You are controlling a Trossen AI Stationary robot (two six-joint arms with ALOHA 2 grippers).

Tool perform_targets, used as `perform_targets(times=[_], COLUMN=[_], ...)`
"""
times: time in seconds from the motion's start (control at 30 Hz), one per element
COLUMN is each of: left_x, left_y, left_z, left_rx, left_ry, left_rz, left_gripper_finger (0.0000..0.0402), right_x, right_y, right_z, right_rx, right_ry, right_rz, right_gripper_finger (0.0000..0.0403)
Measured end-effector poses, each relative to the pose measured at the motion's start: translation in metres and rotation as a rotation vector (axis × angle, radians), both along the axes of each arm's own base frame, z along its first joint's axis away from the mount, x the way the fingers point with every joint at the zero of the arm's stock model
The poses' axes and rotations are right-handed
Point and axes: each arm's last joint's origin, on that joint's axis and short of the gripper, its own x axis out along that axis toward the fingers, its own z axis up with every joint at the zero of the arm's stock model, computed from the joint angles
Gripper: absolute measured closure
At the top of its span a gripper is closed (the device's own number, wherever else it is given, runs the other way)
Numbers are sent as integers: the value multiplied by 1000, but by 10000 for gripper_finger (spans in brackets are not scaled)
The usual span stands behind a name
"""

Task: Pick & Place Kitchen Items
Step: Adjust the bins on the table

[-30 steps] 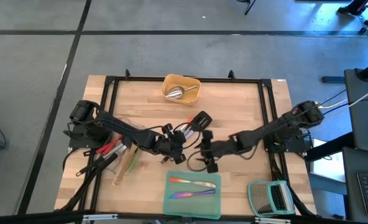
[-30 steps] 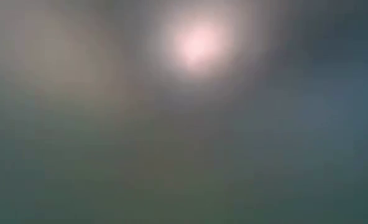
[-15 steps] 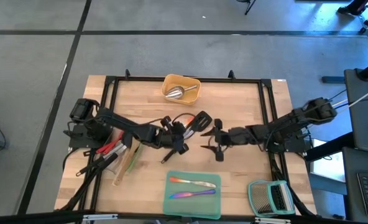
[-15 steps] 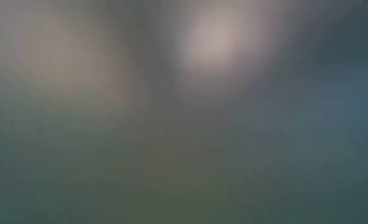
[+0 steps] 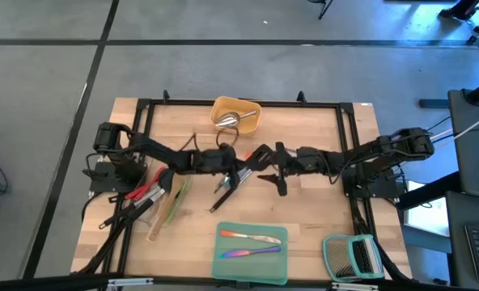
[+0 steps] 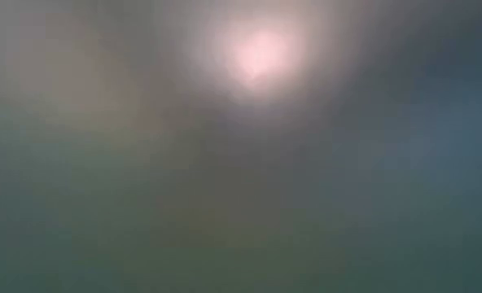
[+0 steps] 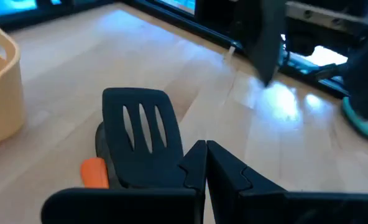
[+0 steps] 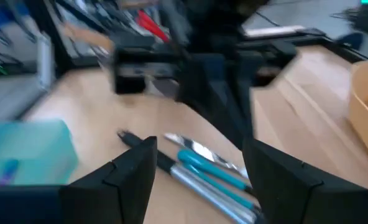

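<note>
A: What's changed?

B: The right hand (image 5: 277,171) has moved toward the far edge of the table, fingers spread and empty; the left hand (image 5: 238,166) has slid toward the yellow tray (image 5: 236,115).

A: And the left?

B: Pressed together mid-tabletop (image 5: 320,218), over the black slotted turner (image 7: 143,134), gripping nothing I can see.

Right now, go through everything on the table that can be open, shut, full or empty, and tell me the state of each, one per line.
Left gripper: shut, empty, just behind the slotted turner.
Right gripper: open, holding nothing.
Yellow tray: holds a steel scoop.
Teal tray: holds two pieces of cutlery.
Slotted turner: lying flat on the table.
</note>
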Motion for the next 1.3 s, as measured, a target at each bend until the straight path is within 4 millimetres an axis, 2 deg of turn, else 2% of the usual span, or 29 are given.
perform_targets(times=[0.13, 0.4, 0.63, 0.77, 0.97, 1.3], left_x=[-1, -5, -7, -7, -7, -10], left_y=[17, 32, 41, 41, 47, 97], left_z=[-1, -2, -3, -4, -4, 4], left_rx=[-63, 45, 72, 71, 88, 53], left_ry=[-7, 43, 65, 74, 102, 274], left_rz=[-55, -47, -30, -28, -13, 127], left_gripper_finger=[397, 398, 397, 397, 398, 398], right_x=[1, -1, -11, -29, -61, -57], right_y=[-19, -45, -55, -54, -54, -52], right_z=[7, 14, 32, 21, -11, -11], right_rx=[105, 155, 165, 134, 67, -3], right_ry=[-68, -144, -336, -406, -357, -339], right_rz=[43, 20, 250, 196, -92, -94], right_gripper_finger=[163, 163, 163, 163, 163, 163])
